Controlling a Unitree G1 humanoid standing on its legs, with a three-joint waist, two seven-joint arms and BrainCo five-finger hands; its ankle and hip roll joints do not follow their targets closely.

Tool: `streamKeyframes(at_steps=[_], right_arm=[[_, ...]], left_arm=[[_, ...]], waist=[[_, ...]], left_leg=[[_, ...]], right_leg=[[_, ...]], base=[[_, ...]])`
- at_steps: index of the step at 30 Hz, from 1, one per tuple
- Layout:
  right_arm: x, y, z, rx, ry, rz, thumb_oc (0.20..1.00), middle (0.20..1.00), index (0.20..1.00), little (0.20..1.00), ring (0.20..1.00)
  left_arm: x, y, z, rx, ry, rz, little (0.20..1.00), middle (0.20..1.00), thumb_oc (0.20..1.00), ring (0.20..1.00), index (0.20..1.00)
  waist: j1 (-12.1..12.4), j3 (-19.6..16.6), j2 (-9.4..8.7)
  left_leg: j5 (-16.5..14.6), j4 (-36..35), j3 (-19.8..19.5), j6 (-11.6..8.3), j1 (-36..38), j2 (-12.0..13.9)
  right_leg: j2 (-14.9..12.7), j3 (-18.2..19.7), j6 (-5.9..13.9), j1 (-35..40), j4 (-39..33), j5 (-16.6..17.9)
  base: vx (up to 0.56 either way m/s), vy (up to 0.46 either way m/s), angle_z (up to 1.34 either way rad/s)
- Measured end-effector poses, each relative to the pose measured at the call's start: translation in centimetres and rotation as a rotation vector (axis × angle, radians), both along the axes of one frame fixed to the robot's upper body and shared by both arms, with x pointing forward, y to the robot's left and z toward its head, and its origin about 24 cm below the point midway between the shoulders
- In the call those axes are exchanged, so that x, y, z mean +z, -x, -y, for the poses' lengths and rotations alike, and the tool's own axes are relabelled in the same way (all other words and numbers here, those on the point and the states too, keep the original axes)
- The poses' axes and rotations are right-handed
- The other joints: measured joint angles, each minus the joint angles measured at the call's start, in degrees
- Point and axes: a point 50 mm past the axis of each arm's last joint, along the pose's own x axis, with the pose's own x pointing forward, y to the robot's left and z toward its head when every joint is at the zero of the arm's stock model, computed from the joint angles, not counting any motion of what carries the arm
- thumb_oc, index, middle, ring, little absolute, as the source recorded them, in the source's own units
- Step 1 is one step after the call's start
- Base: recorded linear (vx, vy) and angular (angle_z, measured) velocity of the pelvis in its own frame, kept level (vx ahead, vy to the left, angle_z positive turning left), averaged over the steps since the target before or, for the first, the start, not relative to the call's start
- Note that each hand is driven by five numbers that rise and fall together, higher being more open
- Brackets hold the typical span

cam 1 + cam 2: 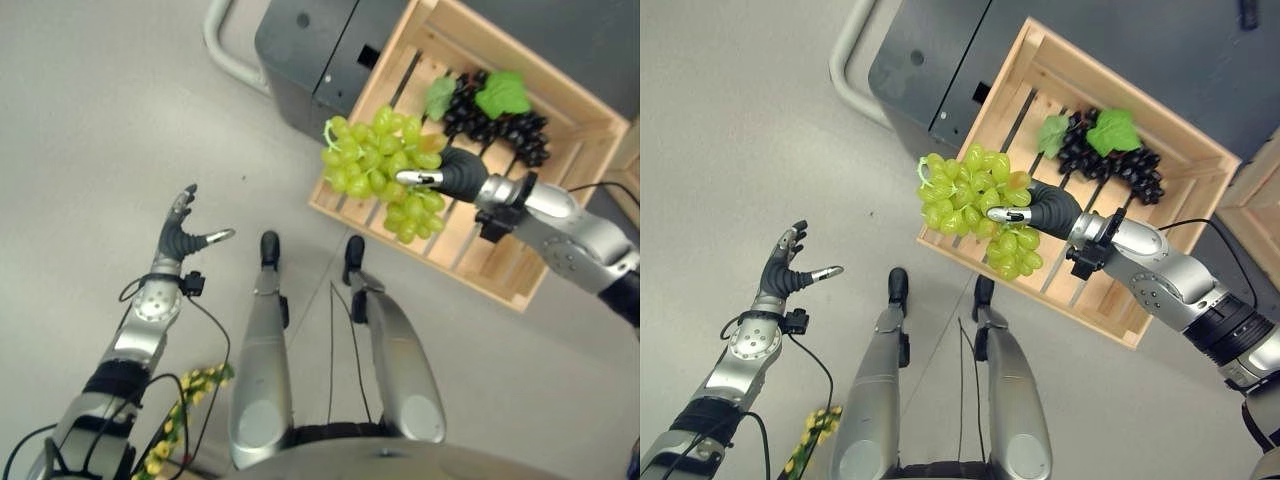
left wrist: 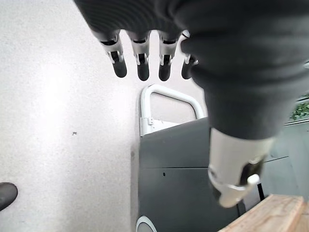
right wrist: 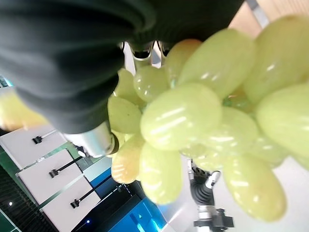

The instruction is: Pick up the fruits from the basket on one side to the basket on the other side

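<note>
Two grape bunches on record, plus yellow flowers low at the robot's left side. Green grapes (image 1: 385, 168): held aloft in the right hand (image 1: 440, 180), whose fingers and thumb are curled round the upper part of the bunch so that it hangs free, above the near edge of the crate (image 1: 545, 100) and clear of its slats; judged to be lifted out for carrying across to the other side. Dark grapes (image 1: 500, 125): lying inside the crate toward its far corner, green leaves on top, apparently next in line. Crate: slatted wood, raised off the floor to the robot's right, touching or just beside a dark grey cabinet (image 1: 310, 60) with a pale tubular handle (image 1: 225, 55). Left hand (image 1: 180, 235): raised over bare floor well apart from the crate, fingers straight and spread, holding nothing; probably kept ready to receive or to balance. Receiving basket: not identifiable here.
</note>
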Motion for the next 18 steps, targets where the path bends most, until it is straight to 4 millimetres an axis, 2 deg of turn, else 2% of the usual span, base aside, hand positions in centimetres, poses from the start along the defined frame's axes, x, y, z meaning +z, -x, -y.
streamKeyframes(at_steps=[6, 18], right_arm=[[-0.5, 0.0, -0.3, 0.007, -0.019, -0.018, 0.200, 0.200, 0.200, 0.200, 0.200], [-0.7, -0.1, 0.2, -0.018, -0.070, -0.023, 0.200, 0.200, 0.200, 0.200, 0.200]], left_arm=[[-1.2, 0.5, -0.6, 0.012, -0.015, -0.070, 1.000, 1.000, 1.000, 1.000, 1.000], [-1.3, 0.7, -1.1, -0.021, -0.037, -0.115, 1.000, 1.000, 1.000, 1.000, 1.000]], waist=[[0.1, 0.0, -0.05], [1.3, 0.0, 0.00]], left_leg=[[0.4, -1.9, -0.4, 0.00, 4.6, 0.0], [0.6, -4.0, -1.0, 0.04, 11.9, 0.0]], right_leg=[[0.1, -0.6, -0.08, 4.8, -1.8, 0.4], [0.1, -1.6, 0.25, 13.0, -5.1, 0.6]], base=[[0.00, -0.001, 0.04], [0.01, 0.017, 0.03]])
